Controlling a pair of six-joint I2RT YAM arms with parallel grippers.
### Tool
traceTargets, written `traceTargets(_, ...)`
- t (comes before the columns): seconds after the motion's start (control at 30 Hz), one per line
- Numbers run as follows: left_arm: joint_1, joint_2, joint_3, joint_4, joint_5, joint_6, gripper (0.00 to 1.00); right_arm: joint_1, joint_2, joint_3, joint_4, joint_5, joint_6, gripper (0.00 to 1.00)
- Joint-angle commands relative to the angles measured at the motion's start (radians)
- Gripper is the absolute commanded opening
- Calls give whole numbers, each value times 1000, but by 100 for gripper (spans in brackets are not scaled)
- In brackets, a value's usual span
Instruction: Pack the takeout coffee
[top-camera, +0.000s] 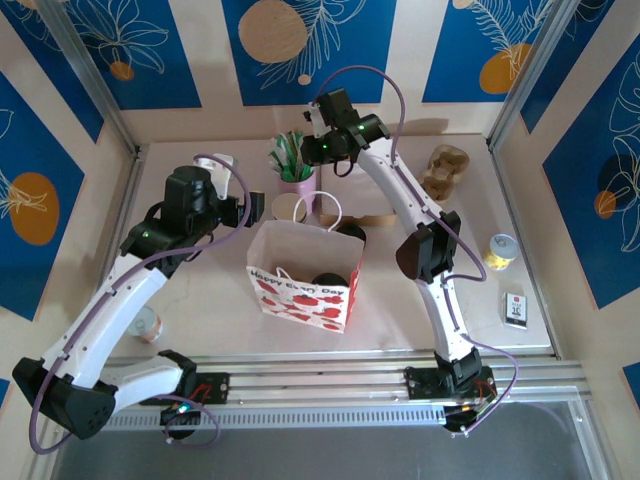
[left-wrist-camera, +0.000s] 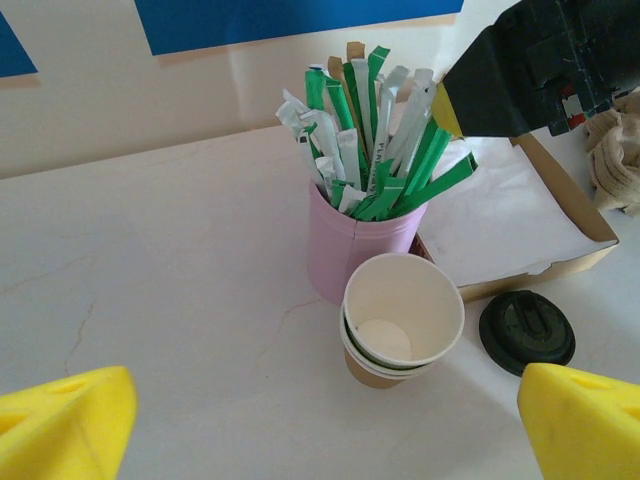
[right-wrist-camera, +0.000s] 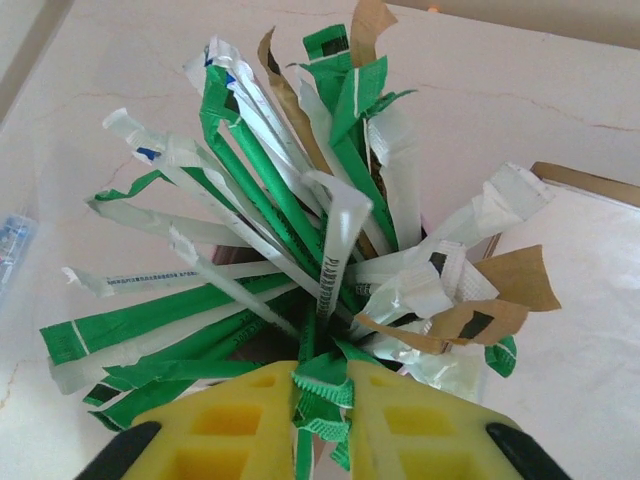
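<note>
Pink cup w/ sachets – beside tan cups; loose blk lid nearby.

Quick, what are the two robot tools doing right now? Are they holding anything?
Left tool: open wide, holding nothing.
Right tool: pinched shut on a green paper-wrapped stick.

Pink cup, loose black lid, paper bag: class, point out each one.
pink cup (left-wrist-camera: 350, 245), left wrist view, on its side wall.
loose black lid (left-wrist-camera: 527, 331), left wrist view, on its top.
paper bag (top-camera: 300, 295), top external view, on its printed front.
</note>
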Motion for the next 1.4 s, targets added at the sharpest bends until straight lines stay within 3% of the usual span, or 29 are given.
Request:
traceTargets(0.0,7,-17,-9,30,-16,23,97,17,-15,34,-16,25,-26,16)
traceTargets(0.3,7,-18,-14,31,-16,24,97,18,-63,23,-27,59,-45,3)
traceTargets(0.7,7,-16,-16,26,-12,30,98,18,-115,20,-4,33,-90,4)
traceTargets(0.8,7,-15,-17,26,-14,32,98,18,-123,13,2,60,-83,0)
traceTargets(1.0,7,-15,-19,28,-11,33,98,17,-141,4,18,-2,-109,1)
traceTargets(1.13,7,-12,-19,26,-9,34,98,15,-137,-10,8,-17,-105,16)
traceTargets(1.37,7,-12,-20,26,-8,35,98,15,-127,-16,8,-39,-100,13)
